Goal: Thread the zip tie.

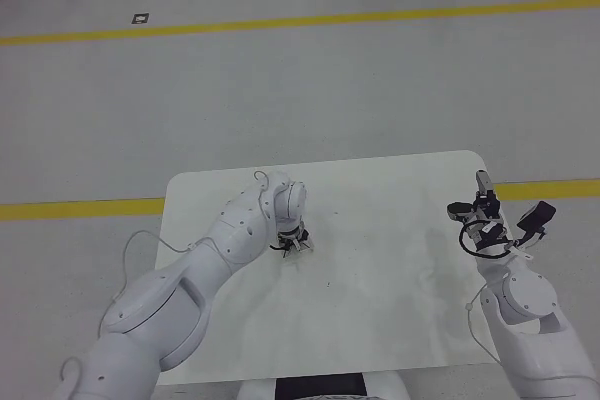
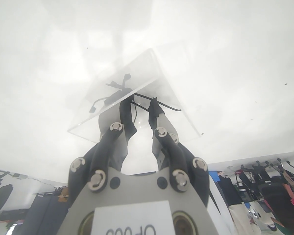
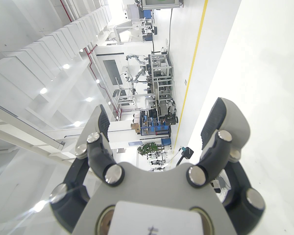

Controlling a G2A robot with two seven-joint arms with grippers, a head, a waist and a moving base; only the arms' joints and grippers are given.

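The top view looks steeply down from above the arms onto the table (image 1: 400,300), far enough off to take in both arms and the floor beyond. The left wrist view sits just behind the left gripper (image 2: 140,102) and faces the tabletop at close range, a patch the top view shares. The right wrist view, behind the right gripper (image 3: 160,108), is rolled sideways and faces across the floor into the hall. Its yellow floor line (image 3: 196,50) is probably one the top view also catches.

the pale grey floor (image 1: 280,90) carried two yellow lines (image 1: 280,22), the nearer one passing behind the white table (image 1: 400,300). down the bright hall stood racks of machinery (image 3: 159,79) and a potted plant (image 3: 147,147), while round ceiling lights (image 3: 42,90) glowed overhead.
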